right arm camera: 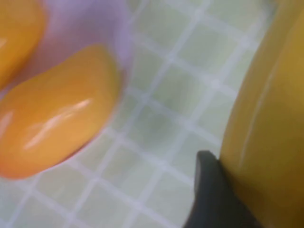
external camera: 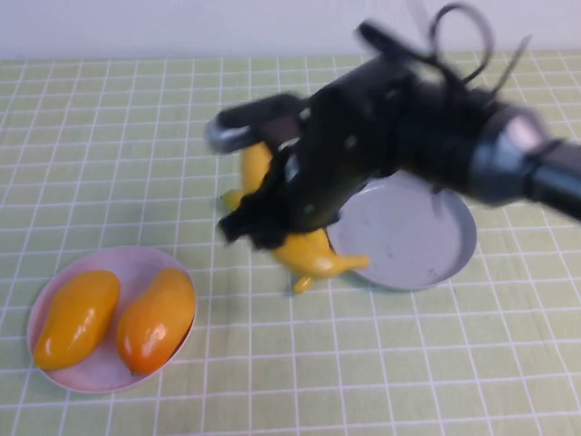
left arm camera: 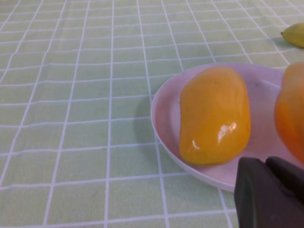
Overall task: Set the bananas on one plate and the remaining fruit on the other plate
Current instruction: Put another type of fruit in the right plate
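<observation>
Two mango-shaped fruits, one yellow-orange (external camera: 76,318) and one redder (external camera: 156,319), lie on the pink-lilac plate (external camera: 107,378) at front left. The grey-blue plate (external camera: 408,232) is bare at centre right. My right gripper (external camera: 272,222) reaches in from the right and is shut on a yellow banana (external camera: 318,254) just left of the grey plate's rim. In the right wrist view the banana (right arm camera: 270,118) presses against one finger (right arm camera: 209,190). A second banana (external camera: 254,168) shows behind the arm. My left gripper (left arm camera: 266,162) is shut and empty beside the pink plate (left arm camera: 164,118), out of the high view.
A green checked cloth (external camera: 136,136) covers the table. A white wall runs along the far edge. The right arm (external camera: 454,136) crosses above the grey plate. The yellow mango (left arm camera: 213,114) and the redder one (left arm camera: 292,109) fill the pink plate.
</observation>
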`<state>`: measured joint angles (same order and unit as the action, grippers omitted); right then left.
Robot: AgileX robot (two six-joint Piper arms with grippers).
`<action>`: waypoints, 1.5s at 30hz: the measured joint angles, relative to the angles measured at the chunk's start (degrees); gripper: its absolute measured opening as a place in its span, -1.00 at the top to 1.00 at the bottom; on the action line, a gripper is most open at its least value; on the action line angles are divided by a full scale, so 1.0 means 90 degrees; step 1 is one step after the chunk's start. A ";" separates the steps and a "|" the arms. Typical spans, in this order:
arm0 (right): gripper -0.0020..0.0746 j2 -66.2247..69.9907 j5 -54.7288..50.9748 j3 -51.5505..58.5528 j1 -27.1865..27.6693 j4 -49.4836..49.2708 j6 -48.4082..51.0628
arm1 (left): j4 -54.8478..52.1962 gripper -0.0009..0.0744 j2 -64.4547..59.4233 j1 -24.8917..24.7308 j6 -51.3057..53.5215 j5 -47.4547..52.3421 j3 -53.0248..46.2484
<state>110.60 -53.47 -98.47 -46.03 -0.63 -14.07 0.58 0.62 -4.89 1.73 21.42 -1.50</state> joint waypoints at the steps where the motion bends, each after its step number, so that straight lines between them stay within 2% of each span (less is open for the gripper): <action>1: 0.12 -0.0108 -0.0014 0.0044 0.0196 0.0070 -0.0020 | 0.0000 0.97 0.0000 0.0000 0.0000 0.0000 0.0000; 8: 0.12 -0.0001 -0.0284 0.0423 0.1910 0.0348 -0.0096 | 0.0000 0.97 0.0000 0.0000 0.0000 0.0000 0.0000; 12: 0.12 0.0294 -0.0403 0.0434 0.2620 0.0336 -0.0096 | 0.0000 0.97 0.0000 0.0000 0.0000 0.0002 0.0000; 15: 0.12 0.0521 -0.0403 0.0434 0.2917 0.0336 -0.0096 | 0.0000 0.97 0.0000 0.0000 0.0000 0.0002 0.0000; 26: 0.12 0.0872 0.0001 0.0434 0.2946 -0.0211 0.0368 | 0.0000 0.97 0.0000 0.0000 0.0000 0.0002 0.0000; 29: -0.03 0.0897 0.0001 0.0434 0.2867 -0.0263 0.0393 | 0.0000 0.97 0.0000 0.0000 0.0000 0.0002 0.0000; 32: -0.26 0.0897 0.0001 0.0434 0.2767 -0.0307 0.0393 | 0.0000 0.97 0.0000 0.0000 0.0000 0.0002 0.0000; 35: -0.38 0.0897 -0.0048 0.0434 0.2694 -0.0307 0.0408 | 0.0000 0.97 0.0000 0.0000 0.0000 0.0002 0.0000; 42: -0.42 0.0631 -0.0622 0.0026 0.2355 0.0070 0.0412 | 0.0000 0.97 0.0000 0.0000 0.0000 0.0002 0.0000; 45: -0.42 0.0352 -0.0699 -0.0336 0.2104 0.0134 0.0838 | 0.0000 0.97 0.0000 0.0000 0.0000 0.0002 0.0000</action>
<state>113.76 -59.76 -101.49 -27.10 0.57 -6.53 0.58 0.62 -4.89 1.73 21.44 -1.50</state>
